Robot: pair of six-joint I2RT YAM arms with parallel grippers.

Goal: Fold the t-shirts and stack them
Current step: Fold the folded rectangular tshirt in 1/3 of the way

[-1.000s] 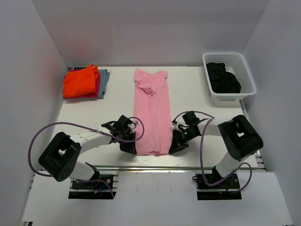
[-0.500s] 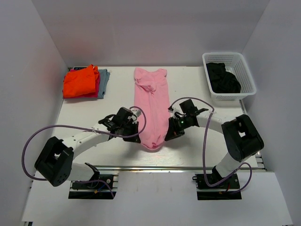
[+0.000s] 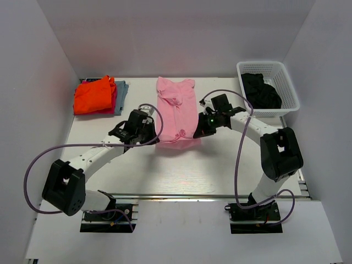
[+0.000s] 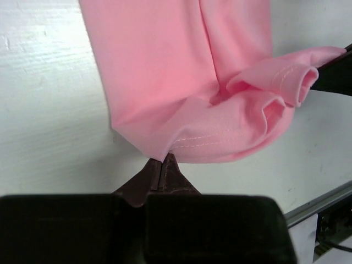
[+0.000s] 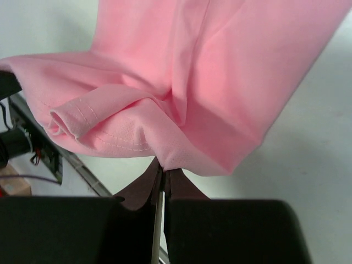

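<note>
Far left, at ten o'clock on the white table point(image 3: 220, 165): a folded pile, with the orange t-shirt point(image 3: 94, 95) uppermost, the edge of a red t-shirt point(image 3: 117, 105) showing beneath, and a grey-blue t-shirt point(image 3: 123, 91) peeking out at three o'clock of the orange. Well apart from both arms.

Next, the left gripper point(image 3: 152, 138): pinched fully closed on the left hem corner of the pink t-shirt point(image 3: 176, 107). From the left wrist, the same left gripper point(image 4: 162, 165), nipping a small point of the pink t-shirt point(image 4: 165, 71) right at the stitched edge. Tips pressed flat together, with nothing else between them.

Centre, toward twelve o'clock: the pink t-shirt, stretched lengthwise. Collar end flat against the table at twelve, hem end doubled back over the body at six. Between the two grips, slack hem curled into a loose roll. Seemingly raised a little off the layer below, though hard to judge from above.

Then the right gripper point(image 3: 197, 132), at four o'clock of the shirt: likewise clamped tight, on the right hem corner. From the right wrist, the right gripper point(image 5: 163, 171), closed to a thin slit on the pink t-shirt point(image 5: 220, 71), with the stitched hem sagging away toward nine o'clock.

Far right, at two o'clock: a white slatted basket point(image 3: 290, 88) with a black t-shirt point(image 3: 261, 91) bunched inside, touched by neither arm.
</note>
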